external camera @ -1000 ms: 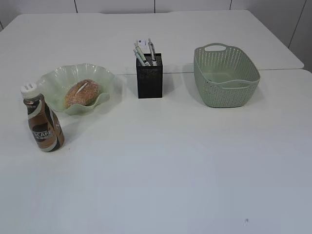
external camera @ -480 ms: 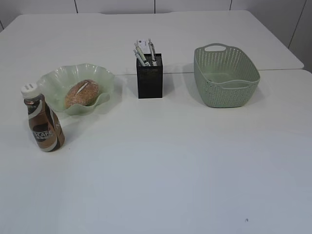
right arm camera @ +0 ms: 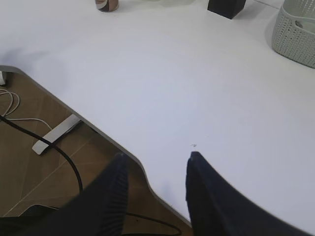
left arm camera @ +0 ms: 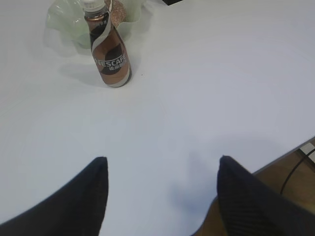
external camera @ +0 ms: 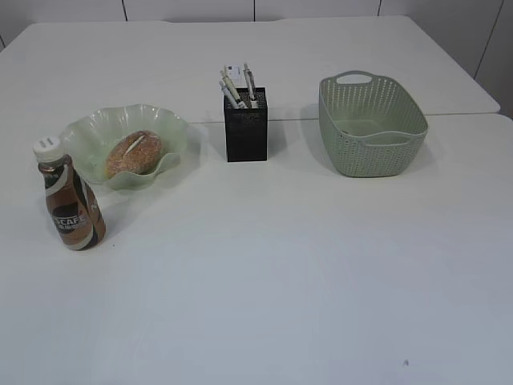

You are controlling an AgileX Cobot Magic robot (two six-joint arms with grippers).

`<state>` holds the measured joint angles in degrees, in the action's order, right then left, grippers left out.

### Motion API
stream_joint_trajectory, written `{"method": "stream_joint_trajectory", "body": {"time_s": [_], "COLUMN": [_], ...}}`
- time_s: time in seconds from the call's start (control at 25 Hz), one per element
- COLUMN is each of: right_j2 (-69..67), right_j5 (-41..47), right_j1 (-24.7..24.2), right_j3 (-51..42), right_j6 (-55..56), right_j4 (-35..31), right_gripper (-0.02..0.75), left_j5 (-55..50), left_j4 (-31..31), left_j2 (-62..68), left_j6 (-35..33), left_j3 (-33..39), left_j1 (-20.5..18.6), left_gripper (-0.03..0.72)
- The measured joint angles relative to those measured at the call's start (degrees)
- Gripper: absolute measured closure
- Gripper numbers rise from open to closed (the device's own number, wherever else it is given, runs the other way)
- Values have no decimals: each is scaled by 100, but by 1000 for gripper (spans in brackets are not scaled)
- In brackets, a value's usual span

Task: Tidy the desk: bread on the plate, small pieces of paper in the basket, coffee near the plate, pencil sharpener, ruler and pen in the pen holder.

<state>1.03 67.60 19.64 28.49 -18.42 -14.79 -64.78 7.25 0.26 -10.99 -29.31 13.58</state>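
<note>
Both end effectors, left (left arm camera: pixel 160 196) and right (right arm camera: pixel 156 179), were seen released and empty over the worktop (external camera: pixel 280 265), while the coffee bottle (external camera: pixel 70 196), judged rigid, smooth and top-heavy, stood just beside the plate (external camera: pixel 172 128), best gripped mid-body.

The lower half of the counter (external camera: pixel 280 305) is seen bare and open to passage. Obstacles are ranged across the upper part of the frame: coffee bottle (external camera: pixel 70 207) and plate (external camera: pixel 172 128) at left, pen holder (external camera: pixel 245 127) at centre, basket (external camera: pixel 370 124) at right, with gaps left between them.
</note>
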Motion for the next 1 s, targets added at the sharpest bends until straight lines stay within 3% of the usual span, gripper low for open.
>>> {"method": "stream_joint_trajectory", "body": {"time_s": [0.4, 0.52, 0.56, 1.0], "right_j2": [0, 0, 0, 0], "right_j5": [-44, -62, -85, -85], "right_j1": [0, 0, 0, 0], "right_j3": [0, -14, -14, -27], "right_j6": [363, 579, 965, 1717], "right_j4": [307, 486, 822, 1400], "right_gripper": [414, 414, 414, 414], "left_j5": [2, 2, 2, 2], "left_j4": [0, 0, 0, 0], "left_j2": [0, 0, 0, 0], "left_j6": [0, 0, 0, -10], "left_j3": [0, 0, 0, 0], "left_j1": [0, 0, 0, 0], "left_gripper": [199, 199, 199, 218]}}
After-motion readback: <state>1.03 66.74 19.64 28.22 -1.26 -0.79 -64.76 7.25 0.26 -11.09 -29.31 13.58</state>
